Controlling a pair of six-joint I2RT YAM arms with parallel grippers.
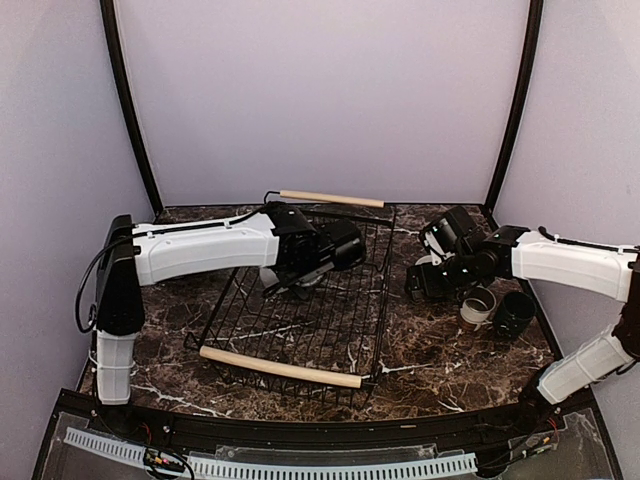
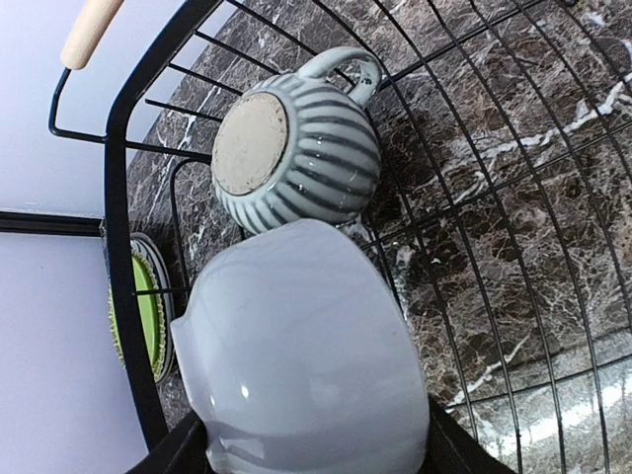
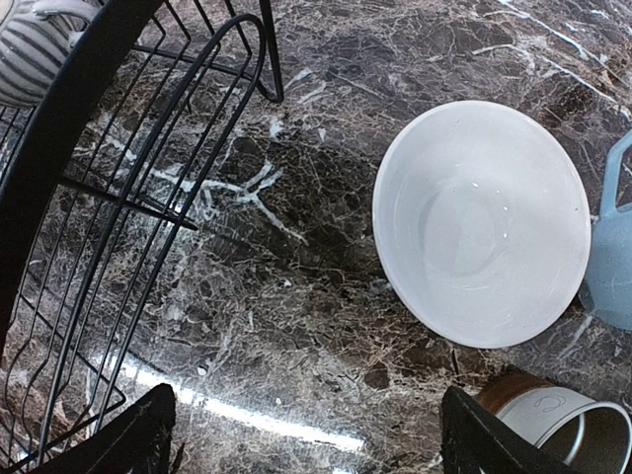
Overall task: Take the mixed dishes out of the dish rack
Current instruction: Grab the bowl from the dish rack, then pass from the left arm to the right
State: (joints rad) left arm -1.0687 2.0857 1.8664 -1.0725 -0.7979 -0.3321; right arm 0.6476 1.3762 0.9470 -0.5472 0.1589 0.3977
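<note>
On the marble counter stood the black wire dish rack. Inside it the left pincer pinched a pale bowl, just short of a tipped grey-striped mug. The right pincer hung spread above a white bowl, with a light-blue mug cut off beside it.

Dark brown marbled bench, white-veined, glossy, catching streaks of light. Behind and at both sides, pale lilac walls. Black curved left pole rising from the far left corner, right pole from the far right. Along the near edge, black rim, then white slotted strip.
</note>
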